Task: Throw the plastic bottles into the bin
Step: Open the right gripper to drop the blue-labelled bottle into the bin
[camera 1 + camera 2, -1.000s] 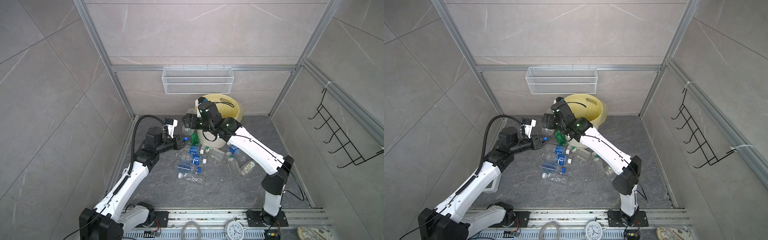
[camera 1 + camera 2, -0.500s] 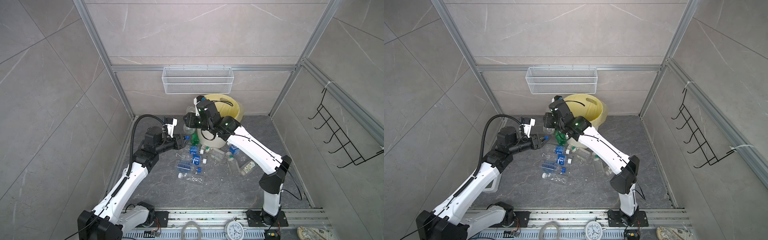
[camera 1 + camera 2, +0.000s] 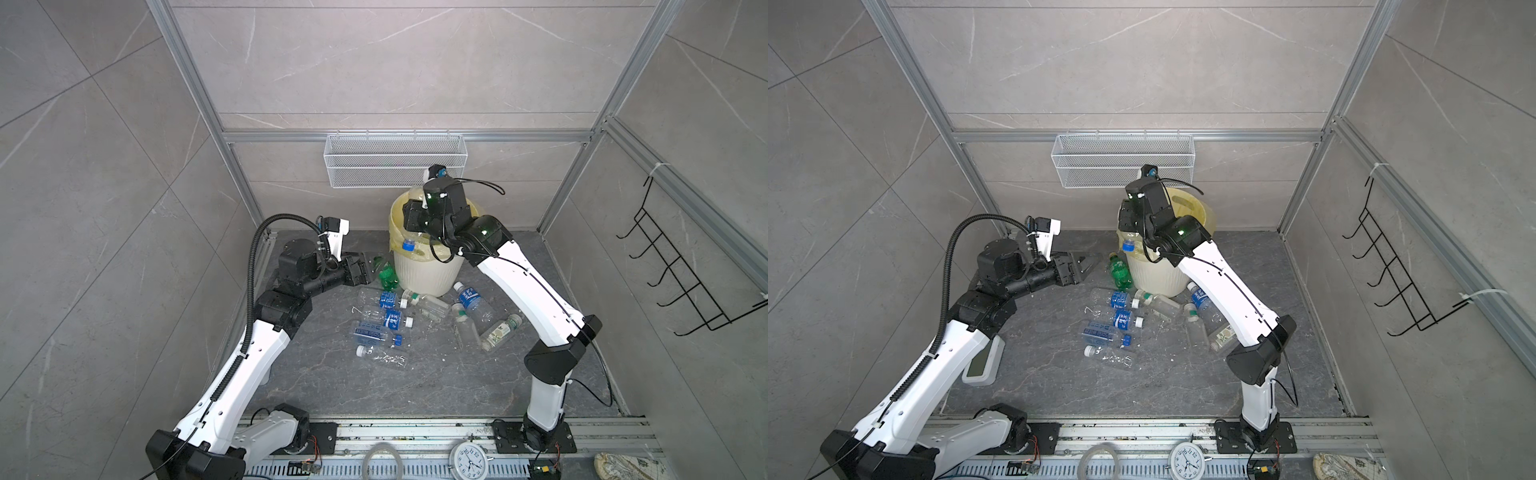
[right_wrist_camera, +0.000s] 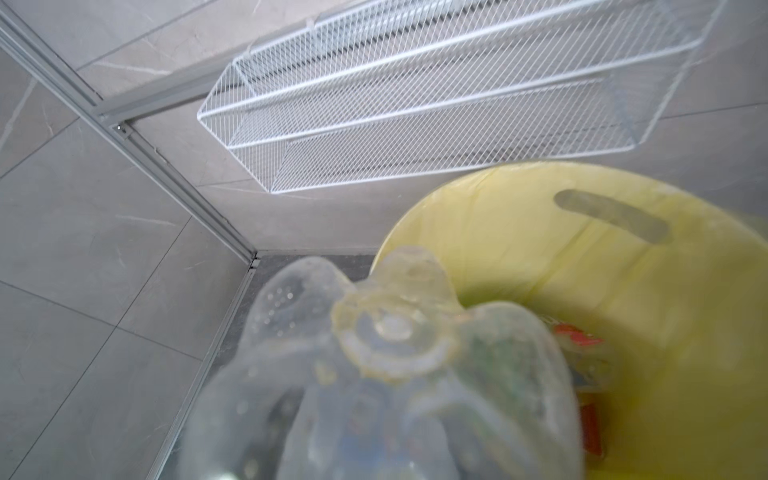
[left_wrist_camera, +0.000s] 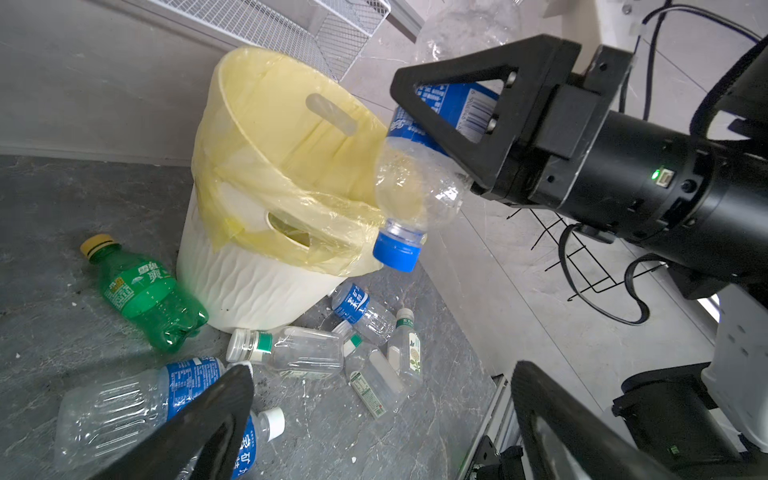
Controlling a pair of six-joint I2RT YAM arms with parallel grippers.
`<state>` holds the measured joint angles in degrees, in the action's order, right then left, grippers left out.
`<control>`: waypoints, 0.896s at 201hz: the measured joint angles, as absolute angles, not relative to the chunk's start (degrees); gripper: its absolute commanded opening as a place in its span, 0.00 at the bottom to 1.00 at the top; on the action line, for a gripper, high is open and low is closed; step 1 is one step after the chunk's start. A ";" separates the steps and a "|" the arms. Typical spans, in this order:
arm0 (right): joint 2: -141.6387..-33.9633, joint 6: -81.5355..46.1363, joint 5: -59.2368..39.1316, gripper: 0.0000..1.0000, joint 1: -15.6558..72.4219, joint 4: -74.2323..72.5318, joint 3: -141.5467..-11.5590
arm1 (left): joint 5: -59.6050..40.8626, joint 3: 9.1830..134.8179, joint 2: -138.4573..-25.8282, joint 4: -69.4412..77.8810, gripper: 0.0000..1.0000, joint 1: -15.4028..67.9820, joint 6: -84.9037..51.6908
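Left wrist view: right gripper pinches a blue-capped bottle over the bin, left gripper spread

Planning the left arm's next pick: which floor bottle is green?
The yellow-capped green bottle lying beside the bin, nearest the left gripper; the other floor bottles are clear.

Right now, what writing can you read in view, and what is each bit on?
"雪碧": green bottle lying beside the bin.
"宝矿", likely: blue label of a white-capped bottle on the floor.
"12" and other hour numerals: clock face.
Barcode digits, raised blue-capped bottle: too small to read.
Other labels: too small or blurred.
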<state>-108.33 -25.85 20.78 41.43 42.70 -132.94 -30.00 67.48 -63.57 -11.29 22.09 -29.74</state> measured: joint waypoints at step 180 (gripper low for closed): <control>-128.07 -23.31 20.08 0.99 28.60 57.41 -156.73 | -26.30 71.02 -68.03 -15.79 1.00 23.86 -28.49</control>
